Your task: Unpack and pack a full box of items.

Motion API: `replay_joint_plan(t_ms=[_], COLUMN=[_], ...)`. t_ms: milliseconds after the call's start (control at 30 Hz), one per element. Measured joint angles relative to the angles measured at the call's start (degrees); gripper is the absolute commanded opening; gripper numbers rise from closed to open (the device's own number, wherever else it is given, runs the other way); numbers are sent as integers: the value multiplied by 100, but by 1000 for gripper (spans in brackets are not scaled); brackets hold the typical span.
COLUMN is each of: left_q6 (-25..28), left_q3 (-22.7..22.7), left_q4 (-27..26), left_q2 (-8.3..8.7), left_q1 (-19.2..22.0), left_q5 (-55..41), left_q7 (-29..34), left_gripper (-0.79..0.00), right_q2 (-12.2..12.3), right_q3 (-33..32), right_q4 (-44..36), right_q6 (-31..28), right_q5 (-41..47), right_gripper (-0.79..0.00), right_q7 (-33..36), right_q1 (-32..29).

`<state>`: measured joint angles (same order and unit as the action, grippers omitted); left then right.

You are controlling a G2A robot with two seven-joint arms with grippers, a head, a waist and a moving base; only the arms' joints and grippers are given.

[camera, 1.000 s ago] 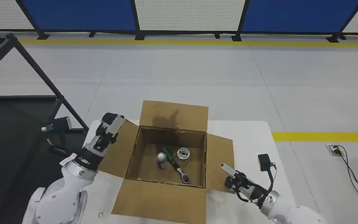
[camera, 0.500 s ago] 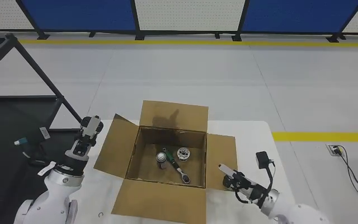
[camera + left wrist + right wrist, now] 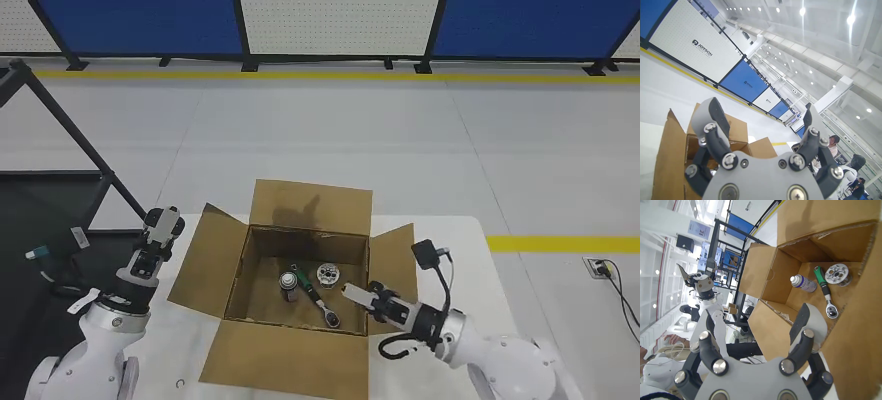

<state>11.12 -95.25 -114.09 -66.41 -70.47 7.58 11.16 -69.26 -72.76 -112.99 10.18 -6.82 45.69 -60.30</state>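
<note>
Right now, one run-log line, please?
left gripper open, beside brown cardboard box | right gripper open, at rim | inside: white-capped spray can, green-handled ratchet, metal disc

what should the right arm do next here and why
Probably lower the open right gripper into the box toward the ratchet: it sits empty at the box's rim, and the ratchet's head lies nearest it on the box floor.

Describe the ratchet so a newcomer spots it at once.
Find the open cardboard box on the table. On its floor, the ratchet lies between the spray can and the round metal disc. Only it is long and thin, with a green handle.
</note>
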Motion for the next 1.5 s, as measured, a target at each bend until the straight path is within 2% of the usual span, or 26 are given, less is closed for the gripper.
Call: replay_joint_plan(t_ms=[167,667,767,967,1133,1333,1400,1500], left_q6=[0,0,-28,-130,4,112,112,125], left_q3=[0,0,-2,-223,-743,-1270,-1372,-1436], left_q4=[0,0,-9,66,154,262,264,247], left_q2=[0,0,0,15,42,62,63,64], left_q1=[0,0,-2,97,-146,-511,-623,-711], left_q5=[0,0,-32,-315,-702,-1044,-1217,-1300], left_q7=[0,0,25,163,270,367,431,482], left_gripper=[0,0,0,0,0,0,0,0], right_q2=[-63,-61,-72,-197,-401,-737,-849,-874], right_q3=[487,483,750,1701,2495,3287,3421,3428], right_q4=[314,303,312,736,1490,2537,2885,3001], right_q6=[152,143,-21,450,721,641,452,406], right_q5=[-92,-97,-454,-1612,-2262,-2382,-2146,-2036], right_gripper=[0,0,0,0,0,0,0,0], right_q7=[21,21,22,349,642,685,672,661], right_q1=[558,547,636,1566,2555,3468,3662,3708])
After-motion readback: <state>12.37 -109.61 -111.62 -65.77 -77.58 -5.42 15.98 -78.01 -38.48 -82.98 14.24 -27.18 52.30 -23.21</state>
